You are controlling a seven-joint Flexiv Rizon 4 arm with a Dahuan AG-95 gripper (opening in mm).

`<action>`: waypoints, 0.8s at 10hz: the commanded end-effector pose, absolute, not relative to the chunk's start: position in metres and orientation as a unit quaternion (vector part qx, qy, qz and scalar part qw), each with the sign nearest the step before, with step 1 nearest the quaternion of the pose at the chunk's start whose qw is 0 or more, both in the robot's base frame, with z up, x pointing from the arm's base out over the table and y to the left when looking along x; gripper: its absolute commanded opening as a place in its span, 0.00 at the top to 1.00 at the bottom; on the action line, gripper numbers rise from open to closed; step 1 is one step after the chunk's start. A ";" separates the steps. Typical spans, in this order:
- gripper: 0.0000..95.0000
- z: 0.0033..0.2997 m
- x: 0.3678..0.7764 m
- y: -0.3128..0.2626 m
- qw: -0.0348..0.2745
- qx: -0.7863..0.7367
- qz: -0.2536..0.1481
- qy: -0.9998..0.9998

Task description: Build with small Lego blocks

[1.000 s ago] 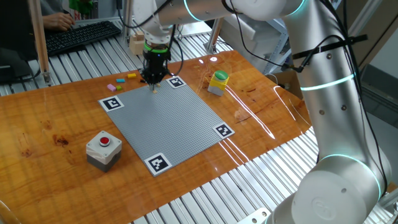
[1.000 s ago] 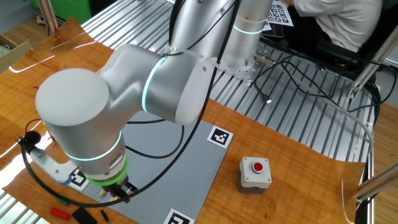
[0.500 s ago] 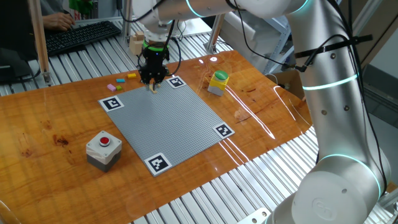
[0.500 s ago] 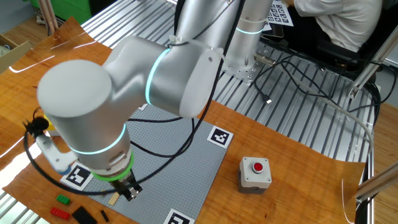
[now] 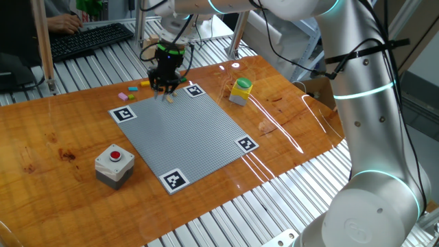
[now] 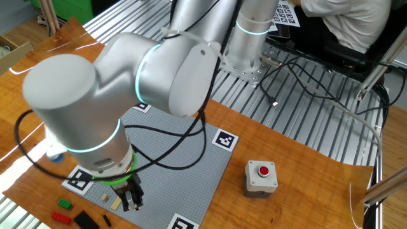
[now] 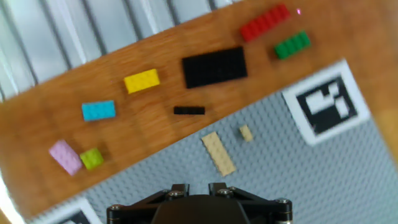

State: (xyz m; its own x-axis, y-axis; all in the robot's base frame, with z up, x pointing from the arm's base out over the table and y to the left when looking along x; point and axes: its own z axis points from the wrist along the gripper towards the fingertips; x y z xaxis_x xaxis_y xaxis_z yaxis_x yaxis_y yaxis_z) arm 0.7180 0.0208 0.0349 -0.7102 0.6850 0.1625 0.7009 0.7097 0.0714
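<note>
The loose Lego blocks lie in a row on the counter (image 7: pixel 50 56) beside the grey baseplate (image 7: pixel 298 180) — pink one (image 7: pixel 64 155), blue one (image 7: pixel 98 111), yellow one (image 7: pixel 142 81), black plate (image 7: pixel 214 66), red one (image 7: pixel 265 22), green one (image 7: pixel 292 45). For the next pick I would centre over one block and come straight down. The gripper (image 6: pixel 131 202) hangs above the tan brick (image 7: pixel 218 153) on the baseplate — its fingers seem only a little apart and hold nothing I can see.

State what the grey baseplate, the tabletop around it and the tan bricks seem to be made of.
Grey baseplate: moulded plastic, matte, judging by its fine stud grid. Tabletop: wood or wood veneer, glossy varnish; grain and bright reflections show. Tan bricks: likely plastic with a smooth finish; the blur hides finer detail.
</note>
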 end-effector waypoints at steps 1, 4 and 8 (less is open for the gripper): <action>0.80 0.038 0.726 0.046 0.066 -0.496 -0.083 -0.862; 0.80 0.037 0.733 0.058 0.062 -0.528 -0.087 -0.843; 0.80 0.033 0.751 0.071 0.050 -0.585 -0.094 -0.804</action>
